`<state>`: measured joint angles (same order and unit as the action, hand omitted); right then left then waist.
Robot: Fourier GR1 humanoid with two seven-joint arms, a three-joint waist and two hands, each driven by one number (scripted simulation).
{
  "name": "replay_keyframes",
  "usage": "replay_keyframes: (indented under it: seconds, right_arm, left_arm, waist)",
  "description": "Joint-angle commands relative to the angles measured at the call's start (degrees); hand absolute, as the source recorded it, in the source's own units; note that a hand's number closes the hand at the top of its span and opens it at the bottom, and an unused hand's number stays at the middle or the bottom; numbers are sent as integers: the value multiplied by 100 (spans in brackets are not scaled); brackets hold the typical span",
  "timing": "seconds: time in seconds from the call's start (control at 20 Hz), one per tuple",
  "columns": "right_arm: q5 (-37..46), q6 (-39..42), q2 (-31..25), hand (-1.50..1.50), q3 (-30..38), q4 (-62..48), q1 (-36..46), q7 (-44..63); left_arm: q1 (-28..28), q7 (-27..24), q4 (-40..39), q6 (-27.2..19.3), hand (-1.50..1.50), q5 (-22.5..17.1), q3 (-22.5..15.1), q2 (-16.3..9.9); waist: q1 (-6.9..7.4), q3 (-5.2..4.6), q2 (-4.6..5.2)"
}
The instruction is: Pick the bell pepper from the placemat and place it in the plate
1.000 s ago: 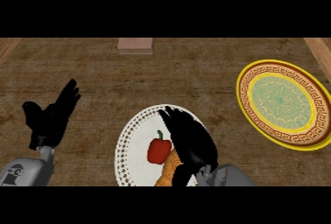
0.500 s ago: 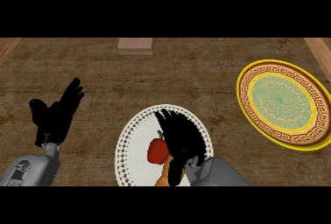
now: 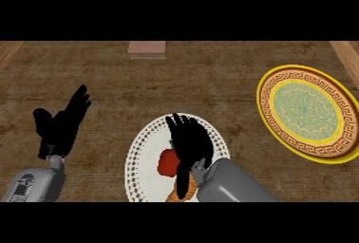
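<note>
The bell pepper point(image 3: 167, 162) lies on the white placemat point(image 3: 144, 152) at near centre, just left of the right hand point(image 3: 188, 142), whose straight fingers hold nothing. The left hand point(image 3: 61, 126) rests open at left. The plate point(image 3: 306, 112) sits far right. The pepper is probably light, smooth and slippery; grasp around its widest middle.

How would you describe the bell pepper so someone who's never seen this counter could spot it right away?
Start at the white, dotted-edge round placemat near the front middle of the brown counter. The bell pepper lies on it, just left of the right hand stretched over the mat. It is the only red thing; the yellow-rimmed plate sits far right.
</note>
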<state>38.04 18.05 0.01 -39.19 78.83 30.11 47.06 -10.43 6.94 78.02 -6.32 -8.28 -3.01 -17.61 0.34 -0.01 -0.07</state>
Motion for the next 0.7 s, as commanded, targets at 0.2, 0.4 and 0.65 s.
replay_keyframes:
  seconds: [0.2, 0.4, 0.65]
  right_arm:
    - [-276, 277, -1, -150, -181, -297, 94, -24]
    - [-220, 390, -1, 150, -481, -453, -57, -623]
    - [-648, -323, -1, 150, -705, -901, 378, -630]
  left_arm:
    - [213, -44, 150, 61, 0, 217, 136, 205]
    - [145, 84, 131, 201, 0, 129, 233, 150]
    - [23, 89, 40, 503, 0, 124, 450, 81]
  waist:
    - [-1, 1, 7]
    - [9, 1, 9]
    - [22, 1, 10]
